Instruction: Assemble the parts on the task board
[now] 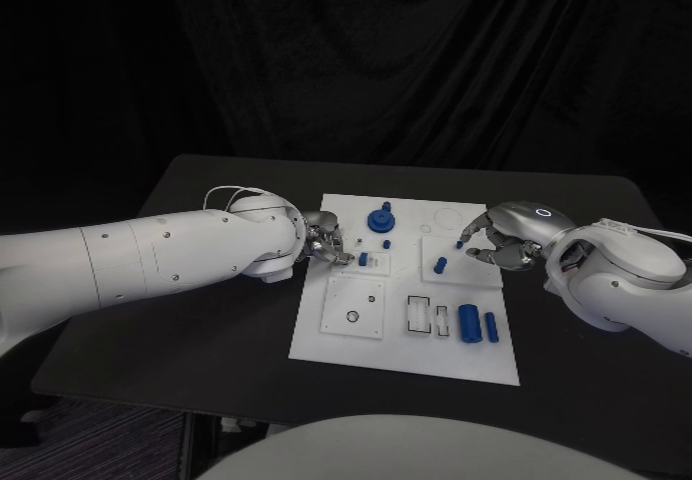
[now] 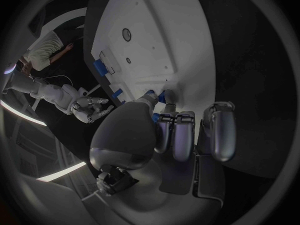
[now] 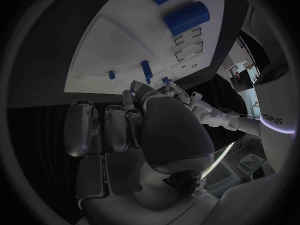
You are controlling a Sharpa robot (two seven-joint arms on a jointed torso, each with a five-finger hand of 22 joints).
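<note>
**Both hands at the board's far half**

In the middle of the black counter (image 1: 216, 340) lies the flat white plastic task board (image 1: 407, 350). Small blue plastic parts are seen on it: a round-based knob (image 1: 382, 219) near the far edge, a short peg (image 1: 440, 266) at centre right, and a thick cylinder (image 1: 469, 321) beside a thinner rod (image 1: 492, 327) toward the near right. At the board's left edge the silver left hand (image 1: 329, 246) is found, a small blue piece (image 2: 166, 96) lying on the board just beyond its fingertips. Over the right edge the silver right hand (image 1: 500, 243) is held, fingers curled; whether anything is gripped cannot be told.
</note>
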